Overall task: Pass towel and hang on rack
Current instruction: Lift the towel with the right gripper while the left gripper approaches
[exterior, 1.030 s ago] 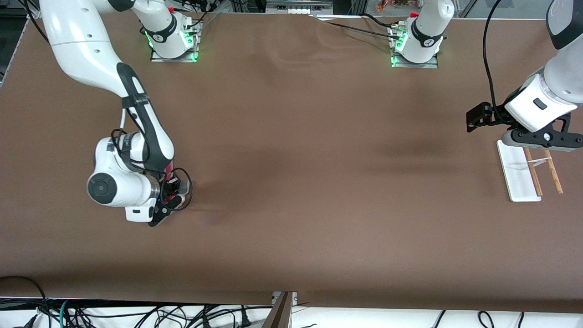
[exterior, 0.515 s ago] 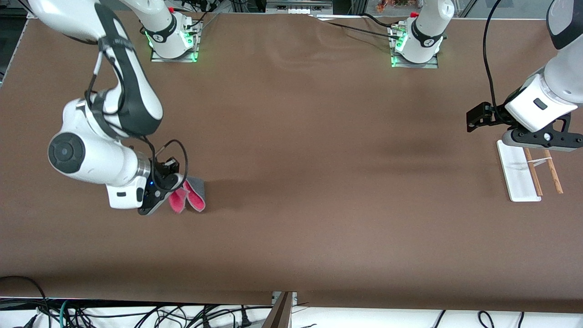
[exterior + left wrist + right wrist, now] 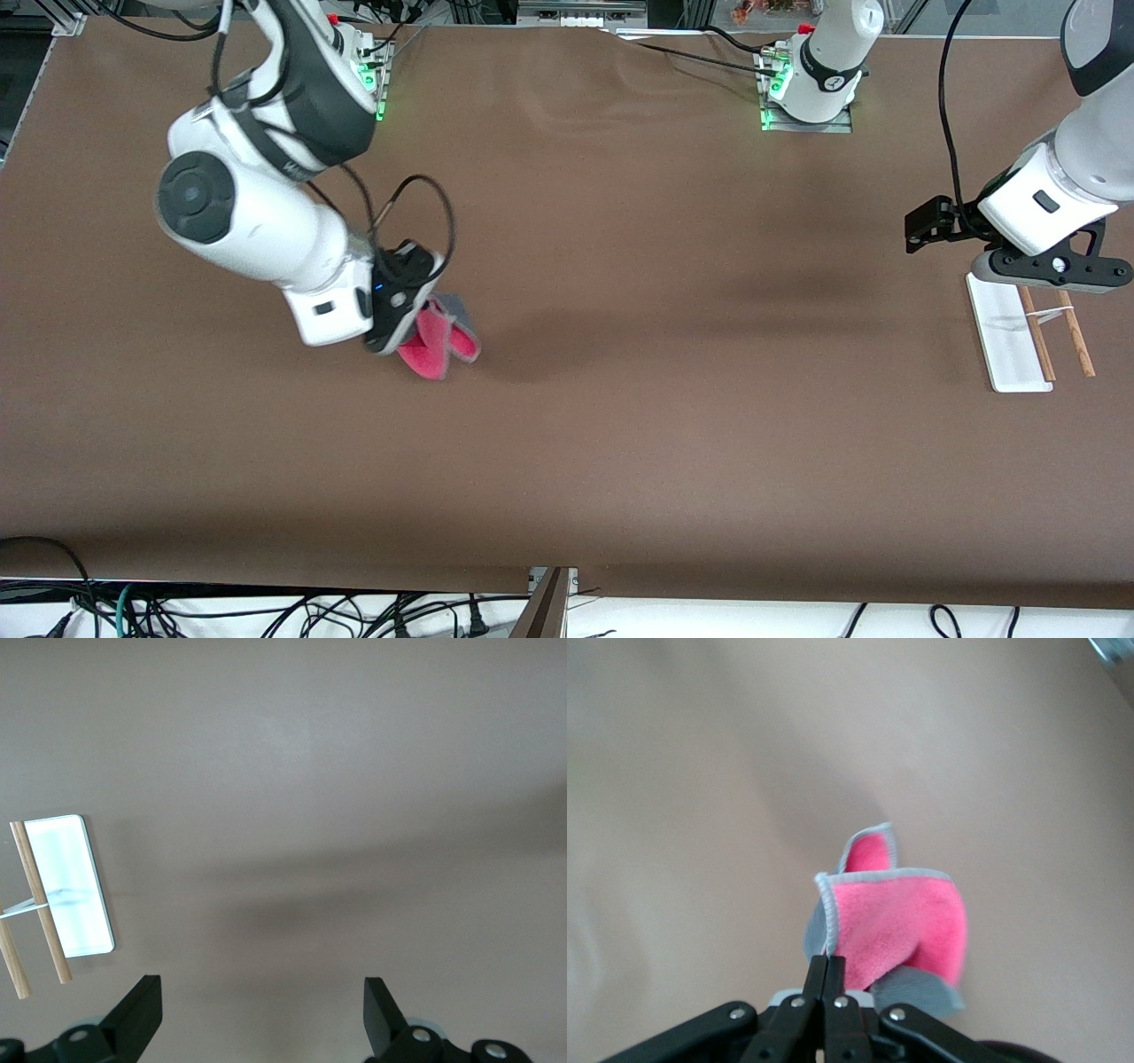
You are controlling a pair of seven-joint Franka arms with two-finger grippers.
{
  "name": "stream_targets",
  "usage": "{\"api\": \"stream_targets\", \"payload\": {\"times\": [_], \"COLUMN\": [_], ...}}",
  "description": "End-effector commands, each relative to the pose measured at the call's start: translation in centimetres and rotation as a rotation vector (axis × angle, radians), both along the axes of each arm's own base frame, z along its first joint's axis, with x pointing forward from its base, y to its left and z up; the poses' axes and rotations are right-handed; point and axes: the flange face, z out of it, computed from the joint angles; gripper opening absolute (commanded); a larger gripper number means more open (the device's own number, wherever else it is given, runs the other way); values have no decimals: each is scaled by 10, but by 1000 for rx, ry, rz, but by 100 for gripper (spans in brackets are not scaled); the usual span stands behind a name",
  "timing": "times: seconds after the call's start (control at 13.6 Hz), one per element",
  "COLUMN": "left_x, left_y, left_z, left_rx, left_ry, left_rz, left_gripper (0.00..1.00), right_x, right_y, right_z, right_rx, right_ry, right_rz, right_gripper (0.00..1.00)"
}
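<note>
The towel (image 3: 434,341), pink-red with grey trim, hangs folded from my right gripper (image 3: 409,321), which is shut on its edge and holds it in the air over the table toward the right arm's end. In the right wrist view the towel (image 3: 899,921) droops from the closed fingertips (image 3: 827,967). The rack (image 3: 1019,332), a white base with two brown rods, stands at the left arm's end. My left gripper (image 3: 926,226) is open and empty, in the air beside the rack. In the left wrist view the rack (image 3: 62,895) lies off to one side of the open left gripper (image 3: 261,1010).
The brown table (image 3: 620,399) spreads wide between the two arms. The arm bases (image 3: 806,89) stand along its edge farthest from the front camera. Cables lie off the table's near edge.
My right gripper has lifted the towel off the table and carried it toward the table's middle. The left arm has barely moved.
</note>
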Motion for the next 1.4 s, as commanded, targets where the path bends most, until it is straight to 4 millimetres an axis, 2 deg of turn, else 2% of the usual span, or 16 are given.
{"api": "stream_targets", "payload": {"times": [0.0,0.29,0.44,0.59,0.74,0.81,1.1,1.32], "left_x": [3,6,8,9,14,15,16,18], "left_y": [-3,3,-12,-24,-33,-40,-90,-109], "left_z": [1,2,-6,-9,-14,-16,-37,-68], "left_rx": [-72,-90,-121,-232,-330,-357,-546,-657], "left_ry": [19,12,30,48,40,36,2,-64], "left_rz": [-8,5,-11,-4,-24,-80,-446,-603], "left_gripper": [100,100,100,100,100,100,100,100], "right_x": [-12,-36,-44,-50,-58,-63,-73,-82], "right_y": [29,73,93,111,136,147,175,186], "right_z": [34,63,71,67,58,55,39,39], "right_rx": [66,143,184,202,226,230,232,245], "right_ry": [-33,-79,-130,-146,-172,-178,-191,-194], "right_rz": [37,106,118,135,152,141,128,138], "right_gripper": [0,0,0,0,0,0,0,0]}}
